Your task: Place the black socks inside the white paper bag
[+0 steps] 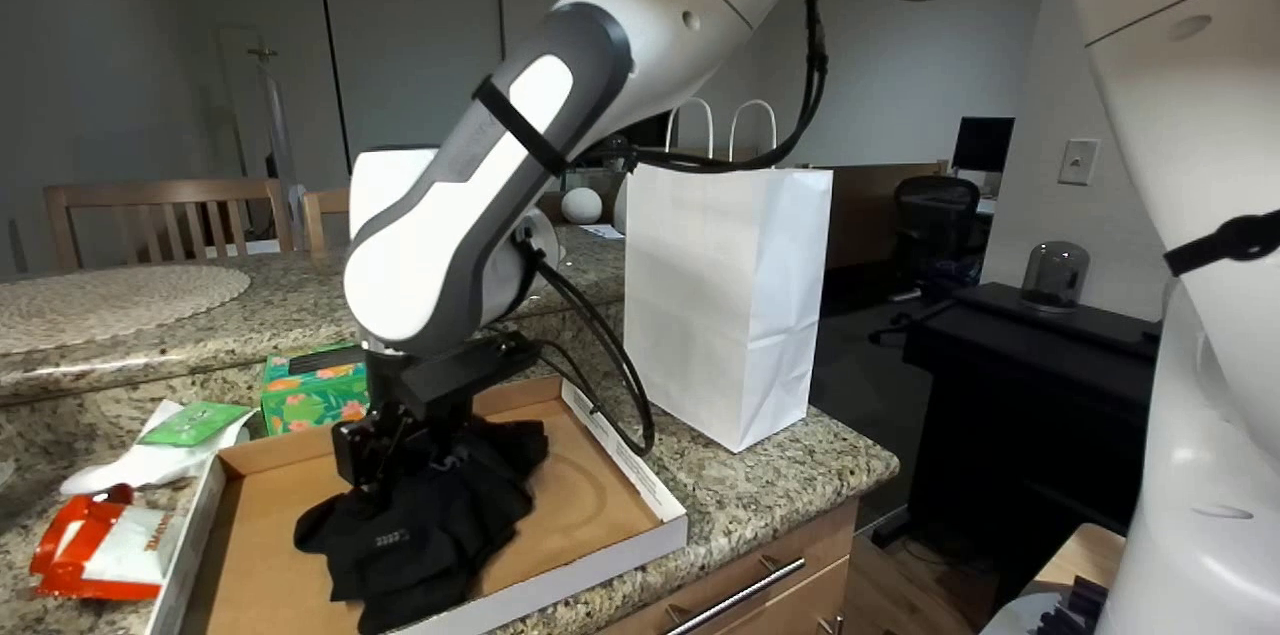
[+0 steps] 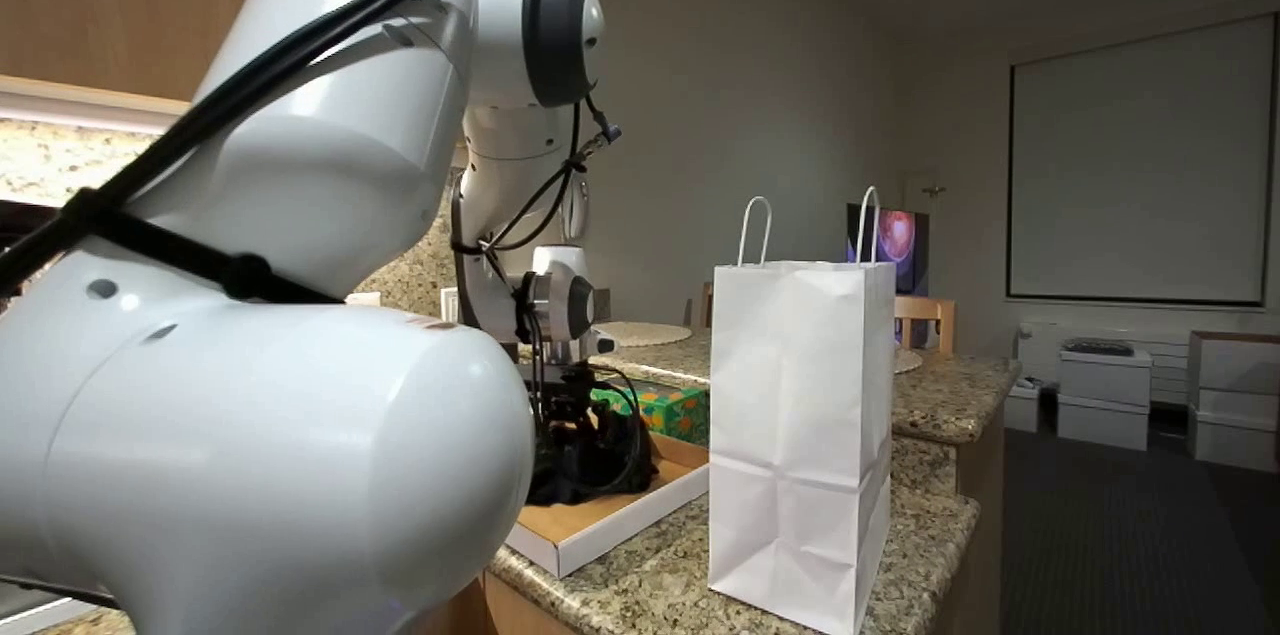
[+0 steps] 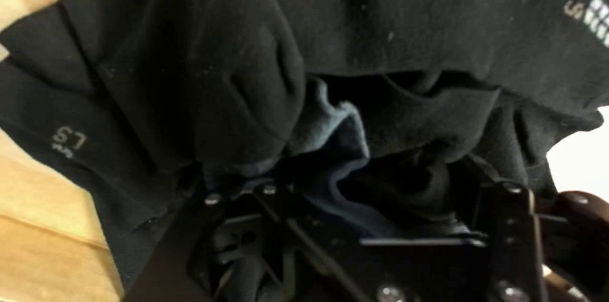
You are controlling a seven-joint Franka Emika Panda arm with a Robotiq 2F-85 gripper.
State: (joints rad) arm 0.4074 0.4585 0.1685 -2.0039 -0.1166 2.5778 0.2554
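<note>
Held the jaws spread low among the black socks (image 1: 450, 535), with sock fabric between but no grip evident. Showed them heaped in the cardboard tray (image 1: 592, 477), outside the upright white paper bag (image 1: 705, 305). Probably risked catching only upper folds, because of limp overlapping layers, and shedding loose socks short of the bag.

Socks (image 1: 430, 535): matt cloth. Bag (image 1: 690, 285): matt ppr w/ creases. Tray (image 1: 590, 485): cardbd. Ctrtop (image 1: 800, 460): glossy, stone-look.
</note>
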